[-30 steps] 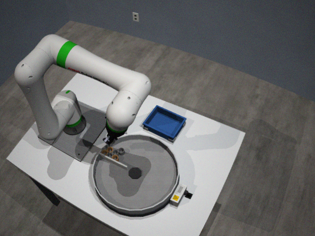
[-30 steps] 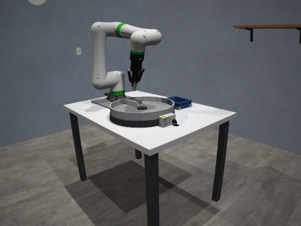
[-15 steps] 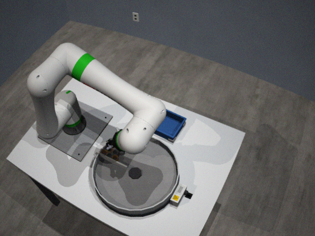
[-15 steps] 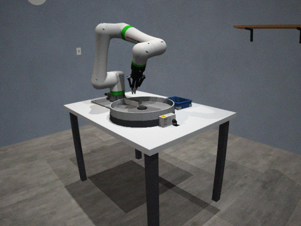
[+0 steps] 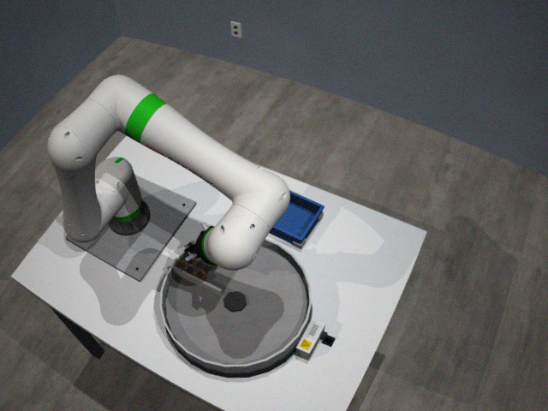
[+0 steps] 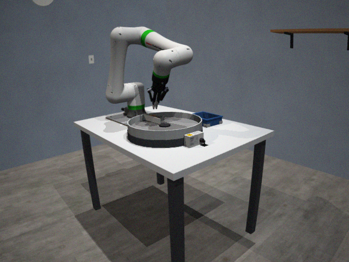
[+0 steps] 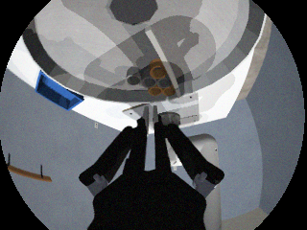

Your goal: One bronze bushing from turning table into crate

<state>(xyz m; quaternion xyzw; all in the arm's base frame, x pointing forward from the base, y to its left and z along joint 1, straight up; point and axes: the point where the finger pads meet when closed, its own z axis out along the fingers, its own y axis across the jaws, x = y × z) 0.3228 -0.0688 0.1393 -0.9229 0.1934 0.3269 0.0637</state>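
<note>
Top view, left to right. White arm (image 5: 190, 145) (image 6: 115, 64) with green bands, standing on a grey base plate (image 5: 181, 212) (image 6: 113, 117). Gripper (image 5: 191, 255) (image 6: 155, 107) (image 7: 151, 111) is black with grey fingertips, over the near-base edge of the turning table (image 5: 270, 354) (image 6: 163, 134) (image 7: 110, 53); fingers narrow, nearly together, nothing held, tips above the bushings and apart from them.

Task's thing: bronze bushings (image 5: 203, 271) (image 6: 152, 115) (image 7: 152, 73), on the turning table, in a tight group by the rim. They're short and round, orange-brown, with dark round centres and ring-like tops; wrist view shows them best. One nearer the hub looks the brightest, two more sit side by side toward the rim. Part of the group is in shadow, so can't tell the exact count or fine surface detail. Grey bushings (image 7: 132, 71) are in among and beside them, duller.

Pale straight bar (image 5: 207, 282) (image 6: 152, 118) (image 7: 161, 59) runs alongside the group. Dark hub (image 5: 235, 300) (image 6: 164, 124) (image 7: 133, 11) at the turning table's middle. Blue crate (image 5: 310, 202) (image 6: 213, 121) (image 7: 57, 98) past the rim, partly behind the arm in top view. White box (image 5: 310, 338) (image 6: 193, 139) with yellow label by the outer rim.

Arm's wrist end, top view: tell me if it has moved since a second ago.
Yes. The wrist end has shifted towards the crate, and now hides part of it.
</note>
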